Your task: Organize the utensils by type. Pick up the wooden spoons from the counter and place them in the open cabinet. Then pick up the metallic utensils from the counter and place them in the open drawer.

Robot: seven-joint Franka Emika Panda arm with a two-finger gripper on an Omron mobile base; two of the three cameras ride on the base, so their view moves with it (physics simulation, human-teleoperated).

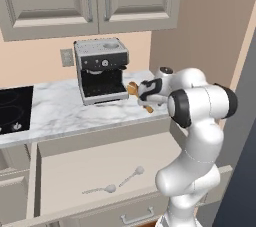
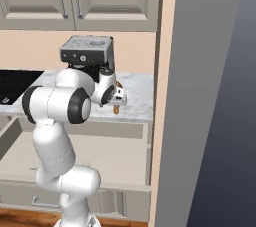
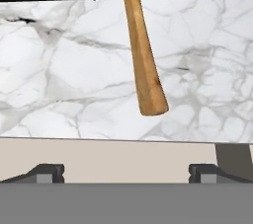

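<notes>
Wooden spoon (image 3: pixel 142 55): lying flat on the marble bench (image 1: pixel 60 108), handle end toward the front edge, bowl end running up beside the base of the coffee machine (image 1: pixel 102 70). In the left base view the spoon shows just right of the machine, partly covered by the robot's hand. It is not grasped.

Gripper (image 3: pixel 126 171): poised above the bench's front edge, looking down along the handle. The fingers (image 3: pixel 47 172) stand fully released, well apart, with nothing between them. Judgement: this spread suits a descent onto the narrow handle, which lies roughly across the gap between the tips.

Metallic utensils: two small silver spoons (image 1: pixel 122 180) rest on the pale floor of the open drawer (image 1: pixel 70 168) below the bench, so that part of the task appears done. The wooden spoon remains to be lifted to the cabinet.

Surroundings: white, grey-veined marble surface; black cooktop (image 1: pixel 14 108) at the left; taupe wall cabinets (image 1: pixel 90 1) above, doors shown closed here; a wall outlet (image 1: pixel 66 57) beside the machine. A tall panel (image 2: pixel 200 96) crowds the right side, limiting swing room.
</notes>
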